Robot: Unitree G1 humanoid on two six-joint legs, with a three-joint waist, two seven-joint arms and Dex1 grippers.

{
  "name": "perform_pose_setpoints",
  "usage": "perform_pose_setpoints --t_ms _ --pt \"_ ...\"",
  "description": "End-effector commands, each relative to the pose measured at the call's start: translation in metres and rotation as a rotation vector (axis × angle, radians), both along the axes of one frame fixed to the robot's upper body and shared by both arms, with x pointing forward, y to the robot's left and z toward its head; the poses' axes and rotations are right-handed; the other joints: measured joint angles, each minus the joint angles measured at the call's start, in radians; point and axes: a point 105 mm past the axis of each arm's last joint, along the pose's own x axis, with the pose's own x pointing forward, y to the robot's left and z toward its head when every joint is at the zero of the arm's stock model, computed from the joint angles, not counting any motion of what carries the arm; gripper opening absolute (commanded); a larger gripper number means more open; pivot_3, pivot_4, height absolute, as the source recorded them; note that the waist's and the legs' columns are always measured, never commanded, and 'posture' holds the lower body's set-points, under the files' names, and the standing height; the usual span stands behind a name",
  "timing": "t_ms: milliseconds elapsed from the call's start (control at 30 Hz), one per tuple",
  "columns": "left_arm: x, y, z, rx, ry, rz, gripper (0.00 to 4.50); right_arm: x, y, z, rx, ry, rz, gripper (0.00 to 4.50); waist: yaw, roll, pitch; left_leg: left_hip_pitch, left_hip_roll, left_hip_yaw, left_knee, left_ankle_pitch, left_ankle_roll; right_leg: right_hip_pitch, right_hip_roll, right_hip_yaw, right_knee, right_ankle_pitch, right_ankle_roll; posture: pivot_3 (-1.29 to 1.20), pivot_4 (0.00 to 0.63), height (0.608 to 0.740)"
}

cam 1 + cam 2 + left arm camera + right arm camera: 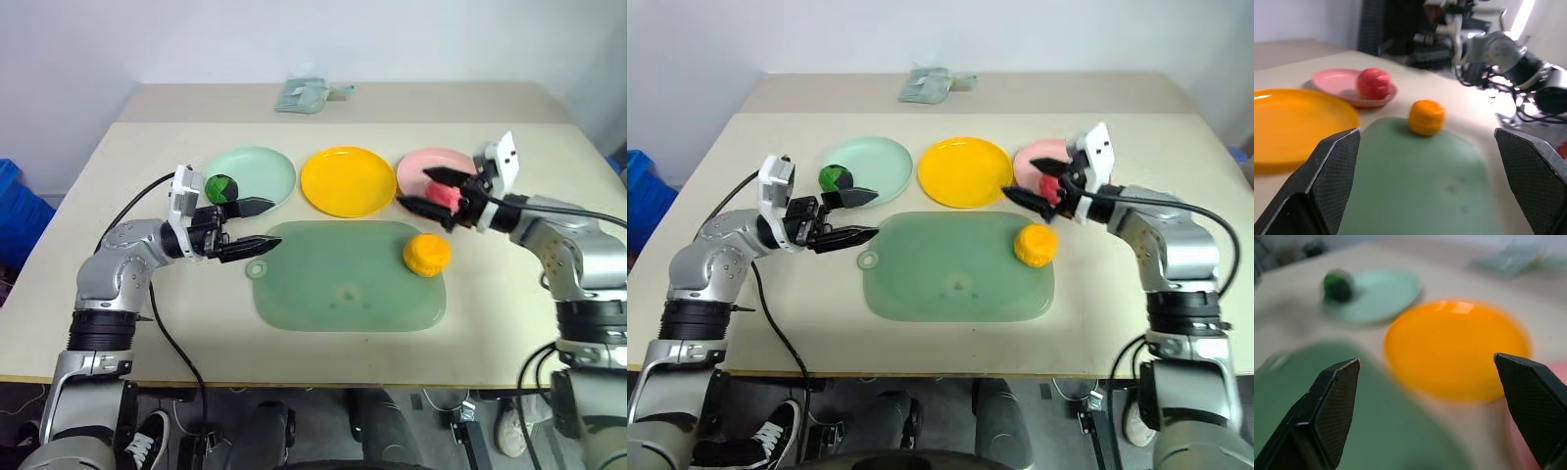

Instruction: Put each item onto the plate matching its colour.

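The dark green item [221, 188] lies on the mint green plate [263, 166]. On the pink plate [431, 162] rests the pink-red item [1374, 83]. The orange item [427, 255] sits on the green mat [343, 284], near its right edge. Between the two other plates, the yellow plate [348, 180] is bare. My left gripper [257, 227] is open and points right, just in front of the mint plate, holding nothing. My right gripper [421, 191] is open at the pink plate's near left rim, in front of the pink-red item, with nothing between its fingers.
A folded pale green cloth [309, 96] lies at the back of the table. A blue object [15, 211] stands off the table's left side. A cable trails from each arm over the tabletop.
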Motion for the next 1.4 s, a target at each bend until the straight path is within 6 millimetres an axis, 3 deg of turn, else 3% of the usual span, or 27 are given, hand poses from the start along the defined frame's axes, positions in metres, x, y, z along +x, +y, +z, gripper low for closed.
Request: perform_pose_setpoints --t_ms 33,233,500,633,667,767,867,933,1033,1133,1233,1267,1300,1400 --pt "-0.004 -0.002 -0.002 0.033 -0.015 -0.014 4.50 -0.018 0.000 -0.001 -0.072 0.036 0.081 4.47 -0.003 0.000 0.000 0.000 0.000 0.000 0.000 0.000 0.000 0.000 0.000 0.000 0.000 0.000 0.000 0.00 0.150 0.740" --pt "-0.005 -0.006 -0.003 0.061 -0.027 -0.013 4.50 -0.023 -0.015 -0.023 -0.161 0.107 0.038 4.47 -0.005 0.000 0.000 0.001 0.001 0.001 0.000 0.000 -0.001 0.000 0.001 0.000 -0.002 0.000 0.000 0.00 0.150 0.740" --pt "-0.002 -0.008 0.005 0.035 -0.027 0.005 4.50 -0.023 -0.017 -0.054 -0.293 0.150 0.034 4.47 -0.001 0.000 0.000 0.001 0.001 0.001 0.000 0.001 -0.002 0.000 0.000 0.000 -0.002 0.000 0.000 0.00 0.150 0.740" --pt "-0.001 -0.006 0.005 0.032 -0.032 0.027 4.50 -0.016 -0.017 -0.048 -0.300 0.102 0.015 3.18 -0.001 0.000 0.000 0.001 0.001 0.001 0.000 0.004 -0.007 0.000 0.000 0.000 -0.002 0.000 0.000 0.00 0.150 0.740" --pt "-0.001 -0.005 0.005 0.029 -0.031 0.033 4.50 -0.015 -0.014 -0.044 -0.297 0.080 0.027 2.95 -0.001 0.000 0.000 0.001 0.001 0.001 0.000 0.004 -0.007 0.000 0.000 0.000 -0.002 0.000 0.000 0.00 0.150 0.740" --pt "0.004 -0.002 0.009 -0.006 -0.047 0.087 4.50 -0.010 -0.002 -0.025 -0.255 0.009 0.049 2.95 -0.003 0.000 0.000 0.001 0.001 0.001 0.000 0.004 -0.007 -0.001 0.000 0.000 -0.002 0.000 0.000 0.00 0.150 0.740" --pt "0.021 0.004 0.009 0.007 -0.049 0.224 4.50 -0.002 0.018 -0.001 -0.186 -0.085 0.087 2.95 -0.006 0.000 0.000 0.001 0.001 0.000 -0.001 0.004 -0.007 -0.001 0.001 0.000 -0.002 0.000 0.000 0.00 0.150 0.740" --pt "0.035 0.011 0.006 0.040 -0.051 0.340 4.50 0.014 0.034 0.010 -0.184 -0.181 0.070 2.95 -0.006 0.000 0.000 0.001 0.002 0.000 -0.001 0.004 -0.008 -0.001 0.001 0.000 -0.002 0.000 0.000 0.00 0.150 0.740" --pt "0.046 0.015 0.001 0.085 -0.097 0.485 4.50 0.068 0.057 0.027 -0.164 -0.378 -0.142 2.95 -0.010 0.000 0.000 0.002 0.001 0.001 -0.001 0.005 -0.010 -0.001 0.001 0.000 -0.001 0.000 0.000 0.00 0.150 0.740" --pt "0.044 0.013 0.003 0.055 -0.106 0.494 4.50 0.090 0.080 0.028 -0.120 -0.412 -0.193 2.95 -0.007 0.000 0.000 -0.001 0.001 0.001 -0.002 0.006 -0.011 -0.005 0.001 0.001 0.001 0.000 0.000 0.00 0.150 0.740" --pt "0.035 0.014 0.008 0.025 -0.151 0.476 4.50 0.101 0.115 0.011 -0.095 -0.350 -0.127 2.95 -0.007 0.000 0.000 -0.006 0.001 -0.001 -0.004 0.006 -0.012 -0.009 0.000 -0.001 0.002 0.000 -0.001 0.00 0.150 0.740" --pt "0.033 0.015 0.008 0.026 -0.163 0.474 4.50 0.103 0.120 0.009 -0.089 -0.333 -0.117 3.94 -0.009 0.000 0.000 -0.007 0.001 -0.001 -0.004 0.006 -0.012 -0.010 0.000 0.000 0.001 0.000 -0.001 0.00 0.150 0.740" --pt "0.030 0.016 0.008 0.027 -0.167 0.472 4.50 0.107 0.122 0.009 -0.092 -0.337 -0.125 4.27 -0.011 0.000 0.000 -0.008 0.000 -0.001 -0.003 0.006 -0.011 -0.011 0.000 0.000 0.001 0.000 -0.001 0.00 0.150 0.740" --pt "0.022 0.020 0.009 0.027 -0.184 0.473 4.50 0.115 0.120 0.015 -0.097 -0.365 -0.154 4.45 -0.010 0.000 0.000 -0.012 -0.001 -0.002 -0.001 0.006 -0.011 -0.014 -0.001 -0.001 0.001 0.001 -0.001 0.00 0.150 0.740"
